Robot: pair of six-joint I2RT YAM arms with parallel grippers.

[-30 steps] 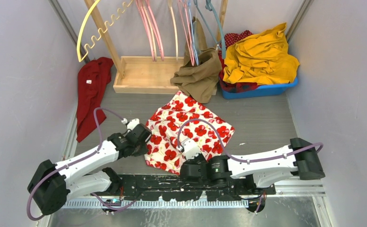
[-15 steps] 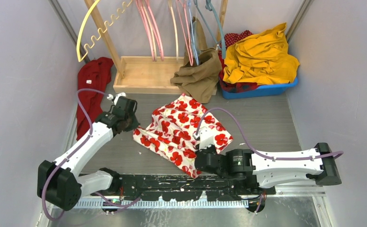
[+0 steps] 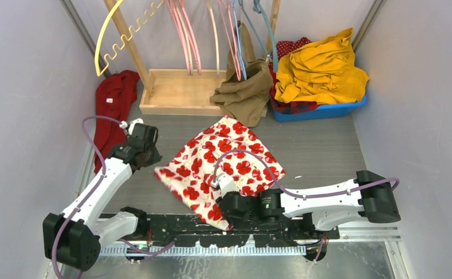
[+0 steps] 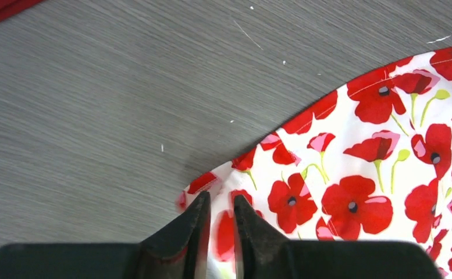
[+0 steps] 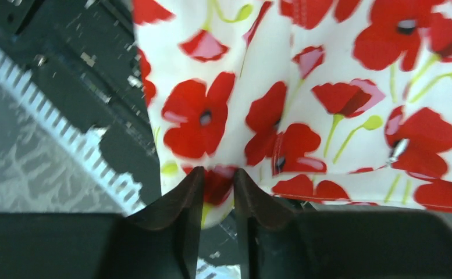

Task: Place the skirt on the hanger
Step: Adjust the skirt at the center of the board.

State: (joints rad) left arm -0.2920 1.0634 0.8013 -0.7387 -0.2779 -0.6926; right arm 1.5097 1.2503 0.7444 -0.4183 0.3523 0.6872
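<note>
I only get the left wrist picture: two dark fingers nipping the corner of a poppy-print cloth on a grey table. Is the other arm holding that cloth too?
Observer: No longer. The right gripper is letting go of the skirt at its near edge, by the arms' bases.
Operator: Where is the hanger it should go on?
Observer: Several hangers hang on a wooden rack at the far end of the table, beyond the skirt.
Operator: Is any other clothing about?
Observer: A blue bin heaped with yellow cloth sits at the far right, beside the rack.
</note>
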